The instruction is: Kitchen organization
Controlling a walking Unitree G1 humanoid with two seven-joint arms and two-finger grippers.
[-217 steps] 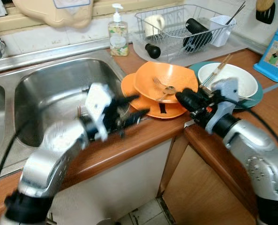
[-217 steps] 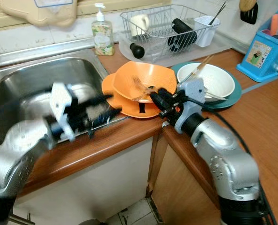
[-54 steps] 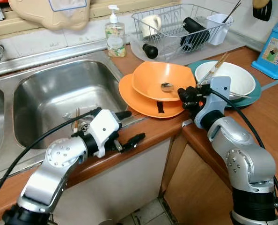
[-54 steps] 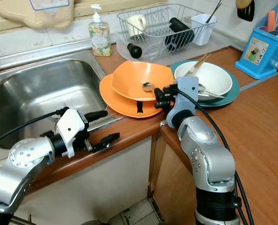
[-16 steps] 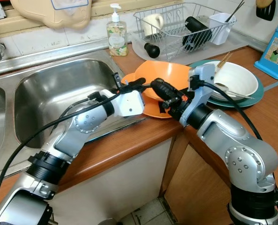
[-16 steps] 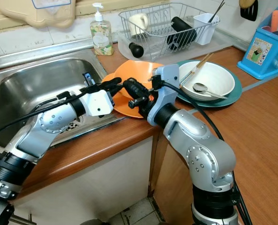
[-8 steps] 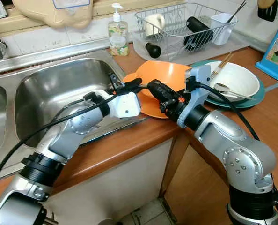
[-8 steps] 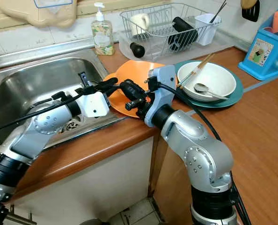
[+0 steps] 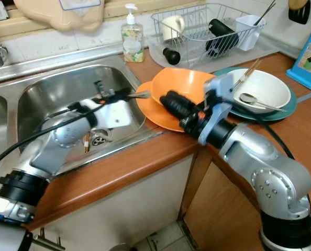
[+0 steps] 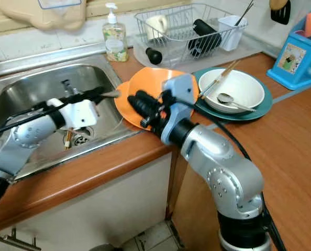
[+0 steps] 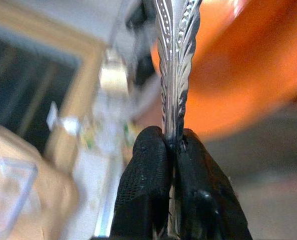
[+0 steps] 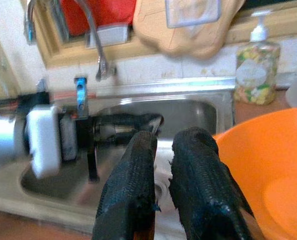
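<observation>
Over the right-hand rim of the steel sink (image 9: 56, 89), a silver utensil (image 11: 174, 60) with an embossed handle is pinched between the closed black fingers of the left gripper (image 11: 171, 145); whether it is a fork or a spoon cannot be told, as its far end is blurred where it juts toward the orange dishes (image 9: 140, 94). An orange bowl (image 9: 189, 83) sits on an orange plate (image 9: 153, 107) on the wooden counter just right of the sink. The right gripper (image 9: 168, 102) hovers at the near edge of that plate, close to the left gripper's tip, its two fingers (image 12: 133, 200) nearly together with a narrow gap and nothing between them. Farther right of the sink, a white bowl (image 9: 263, 86) with a spoon (image 9: 250, 98) and chopsticks (image 9: 247, 73) rests on a teal plate (image 9: 289, 107). Behind the sink's right corner stand a soap dispenser (image 9: 130, 34) and a wire dish rack (image 9: 208, 29).
</observation>
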